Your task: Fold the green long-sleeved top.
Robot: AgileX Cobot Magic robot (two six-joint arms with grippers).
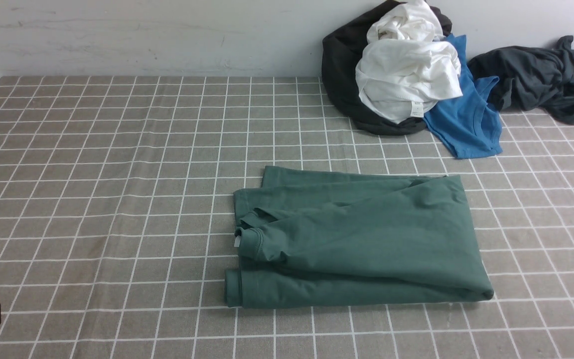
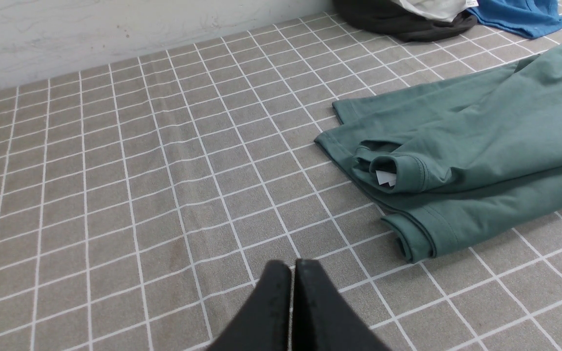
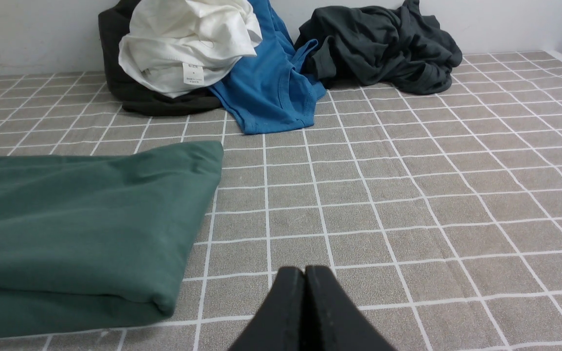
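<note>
As the green long-sleeved top [image 1: 357, 239] lies folded into a compact rectangle on the desk [image 1: 92, 199], between and ahead of both arms, nothing is held; the left gripper [image 2: 292, 265] and right gripper [image 3: 304, 270] are closed, empty, parked clear, so folding is judged essentially finished.

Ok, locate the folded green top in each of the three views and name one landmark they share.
Front view: the green long-sleeved top lies folded right of centre on the checked tablecloth.
Left wrist view: it fills the right side, its neck tag facing the camera.
Right wrist view: only its fold end shows, at lower left.
Shared landmark: the blue shirt by the wall, seen in all three.
</note>
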